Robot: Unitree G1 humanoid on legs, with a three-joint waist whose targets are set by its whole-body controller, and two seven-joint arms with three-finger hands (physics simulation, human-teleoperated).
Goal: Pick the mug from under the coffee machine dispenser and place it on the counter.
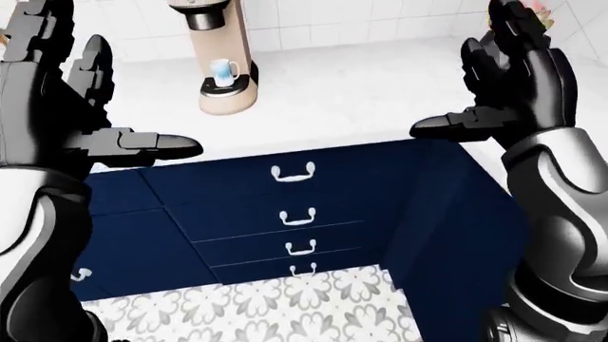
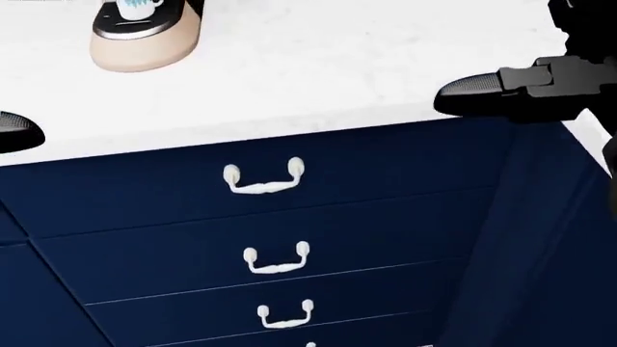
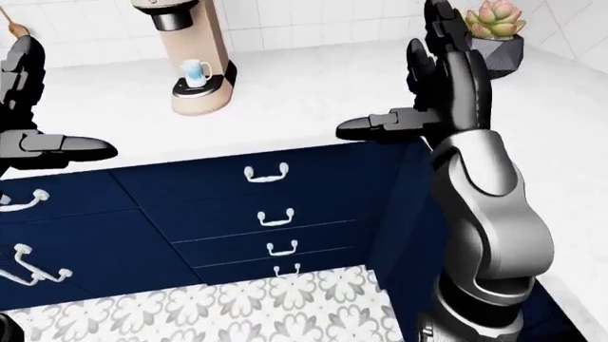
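a white counter [image 1: 380, 100] is seen across the upper part of the eye views, backed by a white tiled wall [image 1: 313, 28]. below it a bank of navy drawers [image 1: 294, 192] is stacked, each fitted with a pale curved handle [image 2: 263, 178]. a patterned grey and white floor [image 1: 285, 303] is shown at the bottom of the left-eye view.

the right arm [image 3: 485, 214], silver and black, is raised at the right of the right-eye view. the right hand [image 3: 442, 92] is held upright above the counter edge, its fingers spread apart and its thumb stretched toward the view's left; nothing is gripped. the left hand [image 1: 66, 107] is raised at the left of the left-eye view, likewise spread wide, its thumb pointed toward the view's right, and nothing is gripped by it. both hands are kept well apart from the machine.

a tan coffee machine [image 1: 220, 53] is stood on the counter near the wall, left of centre in the eye views. the mug [image 1: 224, 70], white with a blue tint, is set upright on the machine's dark drip tray [image 1: 228, 89], under the dispenser. a potted succulent [image 3: 496, 32] in a dark grey pot is placed on the counter at the top right of the right-eye view, behind the right hand.
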